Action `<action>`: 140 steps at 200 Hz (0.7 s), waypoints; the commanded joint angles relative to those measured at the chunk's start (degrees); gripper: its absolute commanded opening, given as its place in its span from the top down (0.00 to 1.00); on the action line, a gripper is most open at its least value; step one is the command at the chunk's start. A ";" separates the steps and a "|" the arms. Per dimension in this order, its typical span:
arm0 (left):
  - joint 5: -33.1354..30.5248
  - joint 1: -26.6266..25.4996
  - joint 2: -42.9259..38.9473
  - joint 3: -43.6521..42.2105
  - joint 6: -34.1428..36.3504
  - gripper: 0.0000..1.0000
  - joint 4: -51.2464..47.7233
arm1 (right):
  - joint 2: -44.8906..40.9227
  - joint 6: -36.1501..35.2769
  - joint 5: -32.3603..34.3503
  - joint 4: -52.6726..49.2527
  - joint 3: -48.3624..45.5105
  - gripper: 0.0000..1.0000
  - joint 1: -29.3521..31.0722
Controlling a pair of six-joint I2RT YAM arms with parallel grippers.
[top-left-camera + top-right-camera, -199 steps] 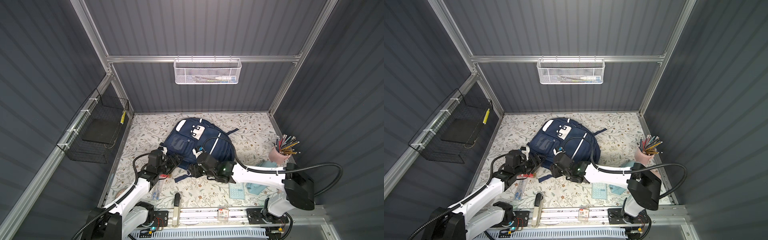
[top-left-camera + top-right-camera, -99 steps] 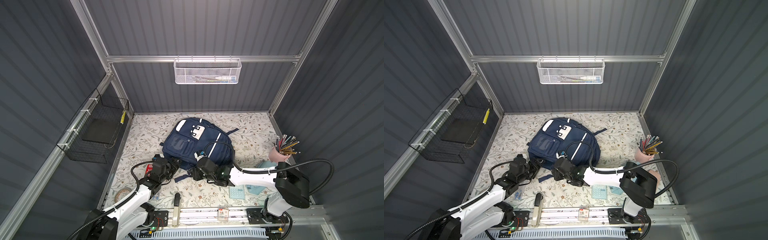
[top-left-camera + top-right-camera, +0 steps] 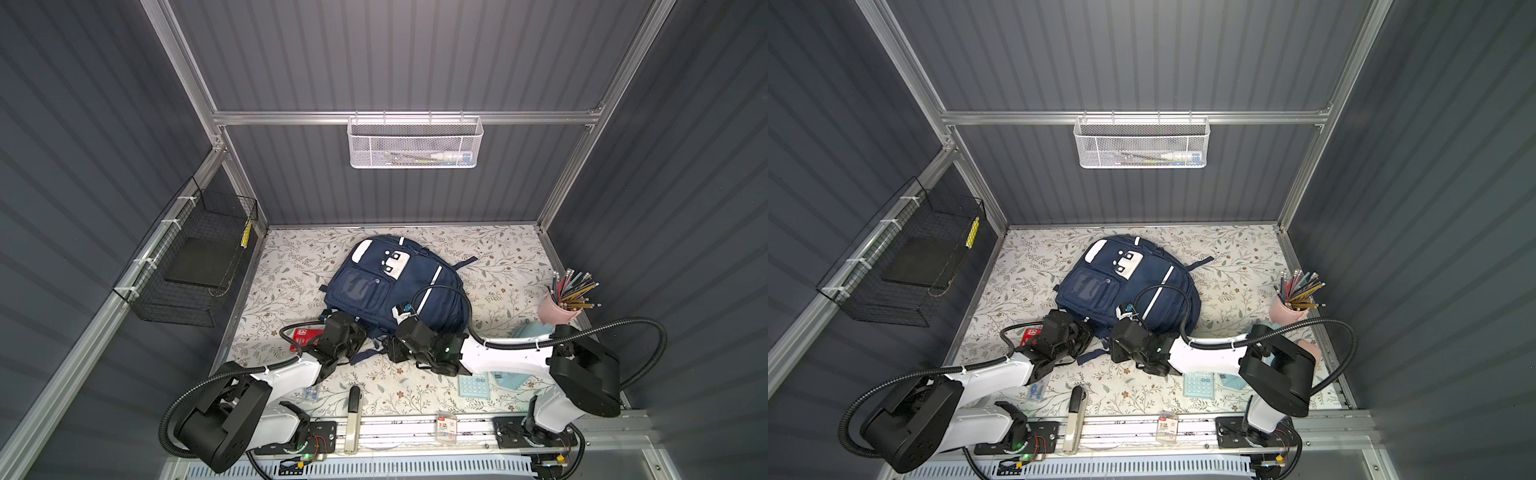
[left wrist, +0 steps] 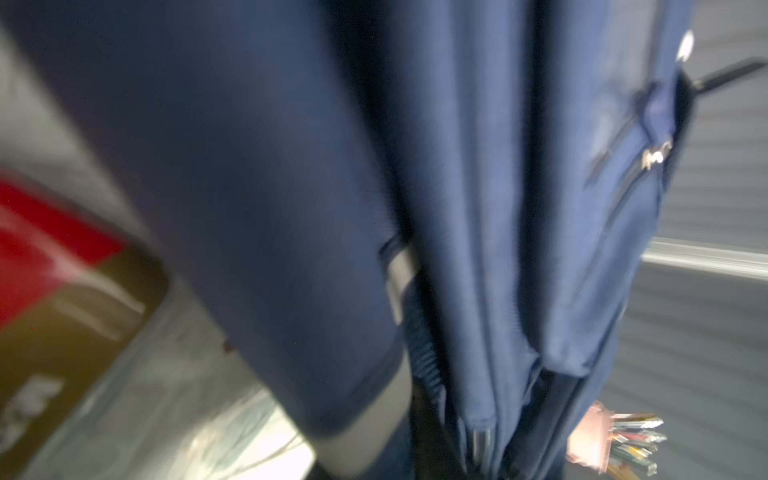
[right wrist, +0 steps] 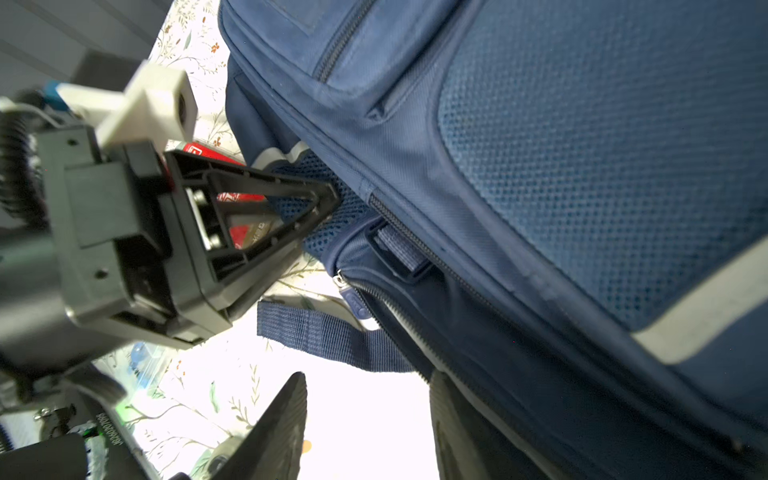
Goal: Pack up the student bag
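My left tool point(image 5: 326, 201) looks pinched shut on the mesh side pocket point(image 5: 353, 220) of the student bag point(image 5: 561, 174), which lies on the tabletop point(image 5: 232, 395), though blur leaves me unsure how much cloth it has. My right tool point(image 5: 368, 419) stands half open and empty, the zip pull point(image 5: 351, 297) just ahead. I'd anchor with the left and square the right on that pull before closing.
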 commanded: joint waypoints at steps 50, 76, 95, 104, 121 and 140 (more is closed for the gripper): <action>2.02 -0.21 -1.33 2.68 -3.32 0.95 4.30 | 5.75 -5.38 1.67 0.55 6.40 0.47 2.19; 3.12 -0.27 -2.37 3.66 -4.15 0.96 4.59 | 7.43 -4.40 2.09 0.71 7.15 0.41 1.34; 3.07 -0.20 -3.70 5.42 -3.50 0.97 1.93 | 8.69 -4.80 3.10 0.38 7.93 0.42 1.47; 3.00 -0.27 -4.03 6.35 -2.79 0.97 0.65 | 9.40 -4.71 3.50 0.07 8.36 0.45 1.52; 3.19 -0.26 -4.11 7.22 -2.47 0.97 0.47 | 10.51 -3.62 4.11 -0.95 8.99 0.47 1.54; 3.58 -0.26 -3.76 7.91 -2.08 0.97 -0.35 | 10.72 -3.91 5.22 -0.71 9.08 0.51 1.29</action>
